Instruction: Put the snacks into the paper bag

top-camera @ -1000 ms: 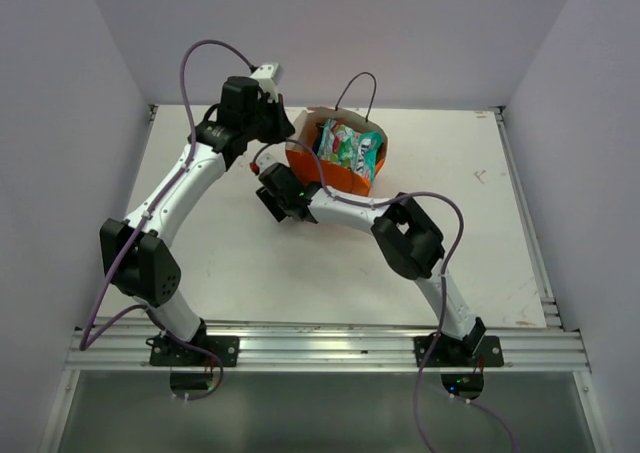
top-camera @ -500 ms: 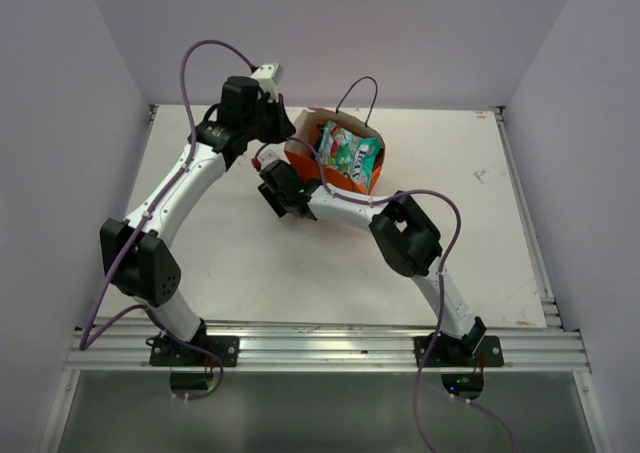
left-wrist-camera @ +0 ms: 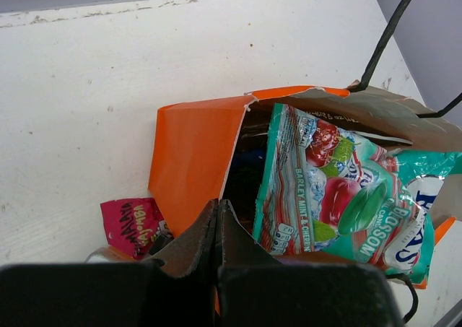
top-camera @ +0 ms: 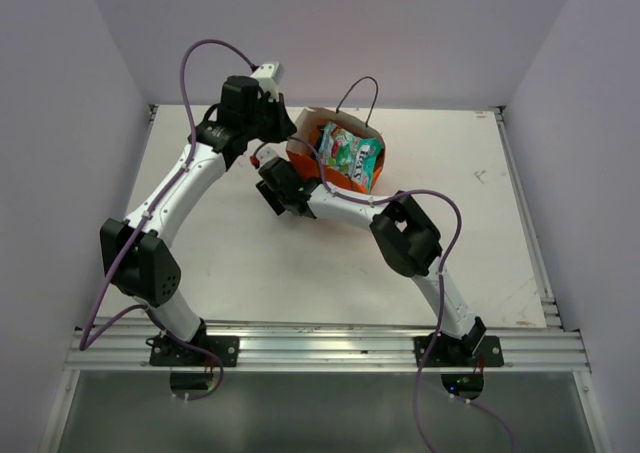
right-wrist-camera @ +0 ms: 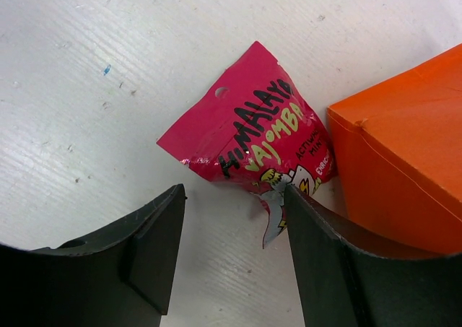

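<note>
Toward the table's (top-camera: 480,223) far edge stands the bag (left-wrist-camera: 195,154), with the teal packet (left-wrist-camera: 339,190) poking out of its mouth. The left gripper (left-wrist-camera: 216,210) is clenched at the bag's near rim; whether it pinches paper I can't tell. The pink packet (right-wrist-camera: 253,136) lies on the table just beside the bag, with the right gripper (right-wrist-camera: 231,204) spread wide over it and empty. This looks like the last pickup: lower, close, carry it into the bag.

white table (top-camera: 230,263) bears the orange paper bag (left-wrist-camera: 188,154), a pink packet (right-wrist-camera: 249,132) just beside.
</note>
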### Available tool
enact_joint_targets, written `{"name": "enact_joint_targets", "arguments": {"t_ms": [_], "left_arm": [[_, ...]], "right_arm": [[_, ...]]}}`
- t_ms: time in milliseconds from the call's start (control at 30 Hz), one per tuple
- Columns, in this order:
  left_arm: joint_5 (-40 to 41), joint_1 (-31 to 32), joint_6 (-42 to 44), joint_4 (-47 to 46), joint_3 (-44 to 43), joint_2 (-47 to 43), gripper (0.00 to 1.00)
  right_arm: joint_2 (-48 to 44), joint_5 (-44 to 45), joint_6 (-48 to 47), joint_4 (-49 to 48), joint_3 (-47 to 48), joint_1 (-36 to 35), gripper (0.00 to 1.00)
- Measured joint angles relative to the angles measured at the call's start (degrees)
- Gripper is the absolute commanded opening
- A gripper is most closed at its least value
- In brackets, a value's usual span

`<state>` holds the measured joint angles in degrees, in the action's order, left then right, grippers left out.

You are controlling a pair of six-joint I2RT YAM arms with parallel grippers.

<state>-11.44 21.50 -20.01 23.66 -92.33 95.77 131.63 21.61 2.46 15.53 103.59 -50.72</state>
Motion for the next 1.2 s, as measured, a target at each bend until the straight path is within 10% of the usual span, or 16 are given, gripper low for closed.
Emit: {"name": "enact_joint_targets", "arguments": {"t_ms": [767, 1200], "left_arm": [[-0.04, -0.07, 0.02, -1.36, 0.00, 0.50, 0.00], [0.20, -0.11, 0.00, -1.75, 0.00, 0.74, 0.00]], "right_arm": [[3.17, -0.13, -0.96, -0.22, 3.72, 2.40, 0.66], [4.50, -4.81, 0.63, 0.04, 4.59, 3.50, 0.44]]}}
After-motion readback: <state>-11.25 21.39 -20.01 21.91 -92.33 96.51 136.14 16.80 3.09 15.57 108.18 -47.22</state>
